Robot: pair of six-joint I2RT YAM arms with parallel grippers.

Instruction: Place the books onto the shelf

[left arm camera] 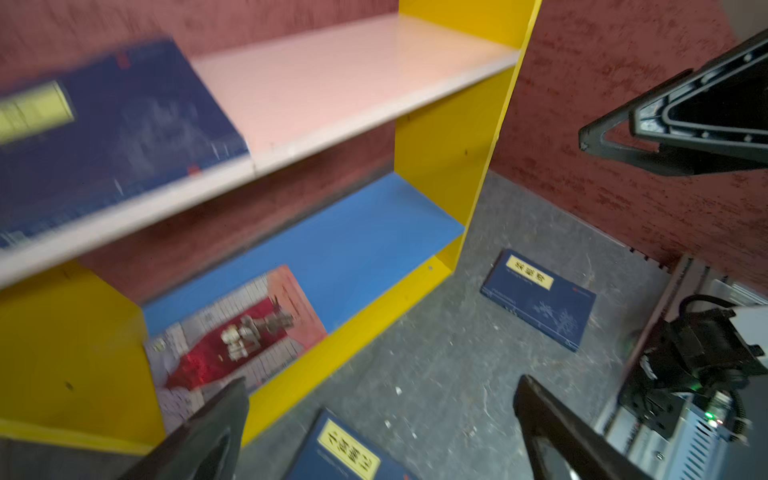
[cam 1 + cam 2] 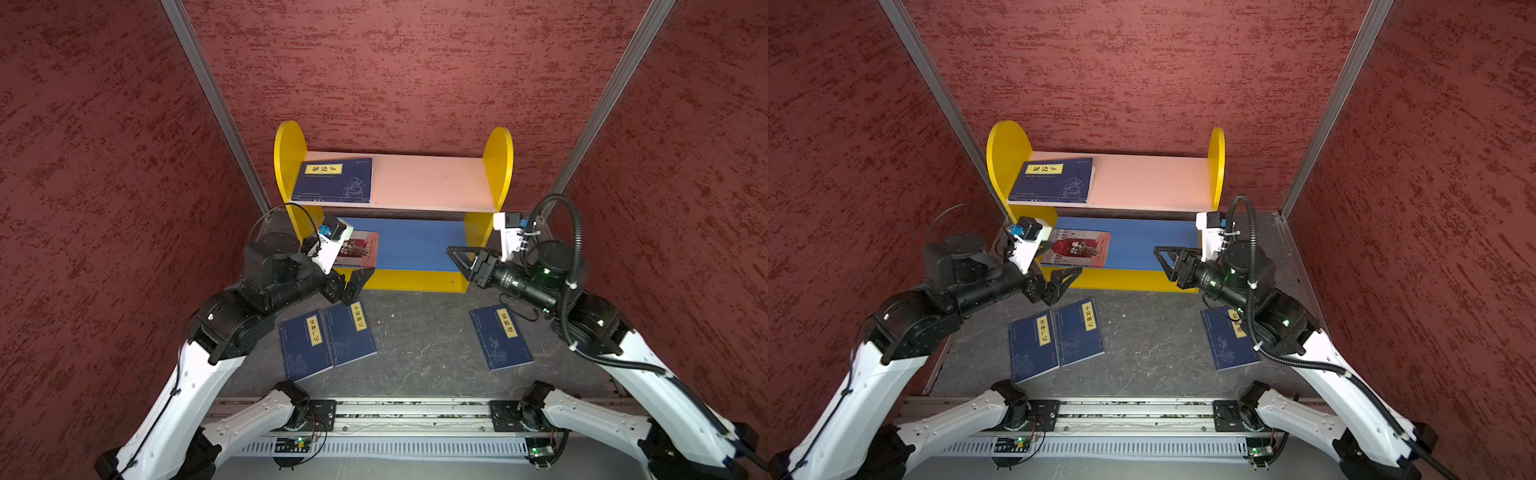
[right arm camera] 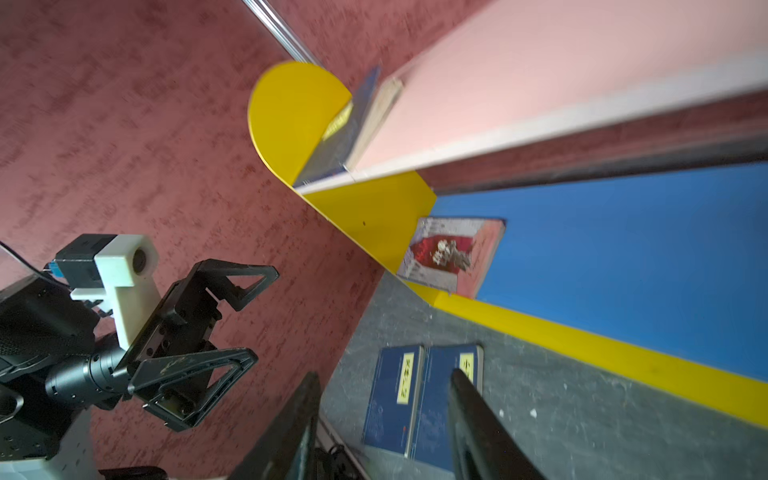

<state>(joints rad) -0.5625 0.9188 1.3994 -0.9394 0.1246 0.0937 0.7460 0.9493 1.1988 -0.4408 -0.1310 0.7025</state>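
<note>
Left wrist view: the left pincer gapes empty before the yellow-sided wooden shelf — the right pincer too stands parted, holding nothing.

Both top views high, looking down on the shelf (nearly identical), wrist views low, close, sharing it

My enclosure, seen from above: rough-textured dark red back wall, matching red left side wall and right side wall, joined at slanting silver aluminium corner posts. Under me, dark grey stone-patterned floor, pale veins, scattered white specks. Light soft, even; back wall brightest.
</note>
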